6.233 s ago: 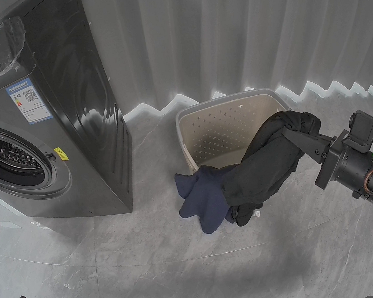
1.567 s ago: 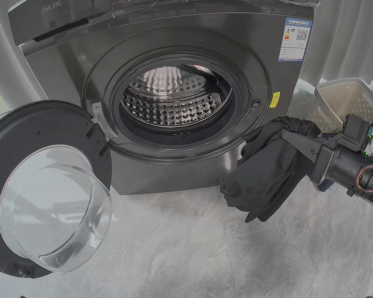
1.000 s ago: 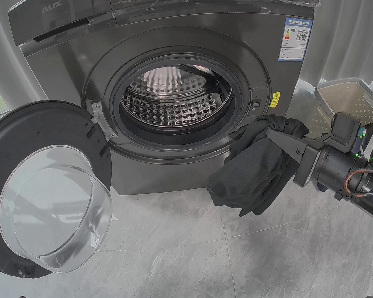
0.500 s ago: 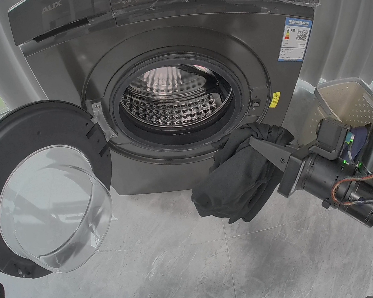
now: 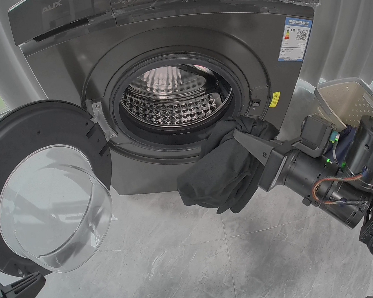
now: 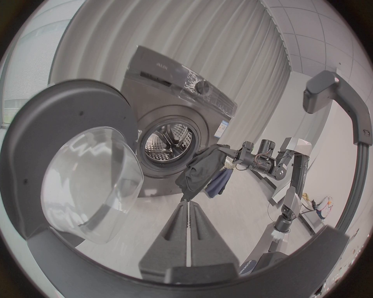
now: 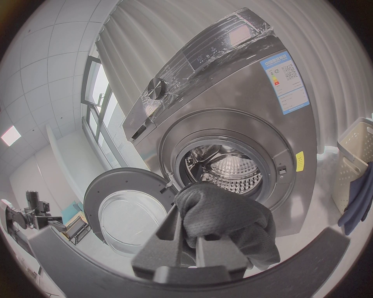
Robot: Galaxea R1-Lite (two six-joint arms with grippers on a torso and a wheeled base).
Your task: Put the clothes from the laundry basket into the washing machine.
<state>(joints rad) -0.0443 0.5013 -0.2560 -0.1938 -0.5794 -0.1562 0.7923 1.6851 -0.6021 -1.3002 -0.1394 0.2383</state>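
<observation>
My right gripper (image 5: 245, 138) is shut on a bunched black garment (image 5: 217, 175), which hangs just in front of the lower right rim of the washing machine's drum opening (image 5: 175, 99). In the right wrist view the black garment (image 7: 221, 213) bulges over the right gripper (image 7: 186, 236), with the drum (image 7: 225, 170) behind it. The beige laundry basket (image 5: 352, 98) stands right of the machine, and a navy garment (image 7: 357, 201) hangs over its rim. My left gripper (image 6: 188, 211) is shut and holds nothing, low at the left near the open door.
The round machine door (image 5: 41, 184) with its clear bowl stands swung open to the left. White curtains hang behind the machine and basket. Grey tiled floor (image 5: 188, 269) lies bare in front of the machine.
The head camera has turned from the basket to the machine. Over the last second the right gripper carried the black garment left and up toward the drum opening. The left gripper rose into the lower left corner.
</observation>
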